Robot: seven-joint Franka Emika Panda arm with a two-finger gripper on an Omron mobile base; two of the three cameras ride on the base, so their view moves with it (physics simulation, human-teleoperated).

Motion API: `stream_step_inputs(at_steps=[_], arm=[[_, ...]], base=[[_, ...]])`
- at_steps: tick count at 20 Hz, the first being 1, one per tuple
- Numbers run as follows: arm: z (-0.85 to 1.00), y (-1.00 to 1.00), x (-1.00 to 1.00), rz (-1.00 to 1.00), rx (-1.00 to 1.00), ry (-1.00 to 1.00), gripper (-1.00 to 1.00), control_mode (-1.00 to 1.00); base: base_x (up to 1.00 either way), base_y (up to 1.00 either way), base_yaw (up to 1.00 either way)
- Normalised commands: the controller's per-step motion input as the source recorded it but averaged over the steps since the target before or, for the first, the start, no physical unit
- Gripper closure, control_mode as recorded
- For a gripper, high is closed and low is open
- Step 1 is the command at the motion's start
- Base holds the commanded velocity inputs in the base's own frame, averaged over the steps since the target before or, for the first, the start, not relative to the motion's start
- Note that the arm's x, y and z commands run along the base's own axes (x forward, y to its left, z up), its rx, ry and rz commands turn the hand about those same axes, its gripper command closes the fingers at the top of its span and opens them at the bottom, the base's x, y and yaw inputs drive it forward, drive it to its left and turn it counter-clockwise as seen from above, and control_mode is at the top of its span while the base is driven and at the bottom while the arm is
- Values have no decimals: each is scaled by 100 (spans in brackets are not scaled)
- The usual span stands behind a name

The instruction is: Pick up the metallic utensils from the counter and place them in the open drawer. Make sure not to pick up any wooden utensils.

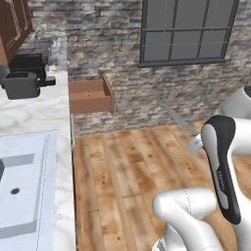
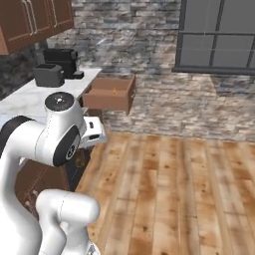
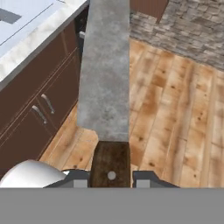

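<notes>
My gripper [image 3: 111,177] is shut on the dark brown handle of the small knife [image 3: 105,74]. Its wide grey blade points away from the hand, over the wooden floor. In the left base view the blade [image 1: 179,120] shows as a thin grey strip slanting up from the hand toward the brick wall. The open drawer [image 1: 90,103] juts from the cabinet run at the far left, well away from the knife, and a small orange thing [image 1: 88,95] lies in it. The right base view has the drawer [image 2: 107,99] beyond my arm. The wooden utensils are out of view.
A marble worktop [image 1: 29,115] with a sink [image 1: 22,186], a dark toaster [image 1: 20,84] and a coffee machine [image 2: 62,59] runs along the left. Brown cabinet doors [image 3: 35,109] stand below it. Wooden floor [image 2: 174,189] stretches to a brick wall with a window [image 1: 186,29].
</notes>
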Motion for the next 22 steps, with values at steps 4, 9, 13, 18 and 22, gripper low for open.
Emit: stream_step_inputs(at_steps=[4, 9, 13, 18, 22], arm=[[0, 0, 0, 0, 0, 0, 100, 100], [0, 0, 0, 0, 0, 0, 100, 100], [0, 0, 0, 0, 0, 0, 100, 100], [0, 0, 0, 0, 0, 0, 100, 100], [0, 0, 0, 0, 0, 0, 100, 100]], base=[[73, 71, -8], [69, 59, -9], [66, 5, -7], [76, -4, -1], [86, 1, 0]])
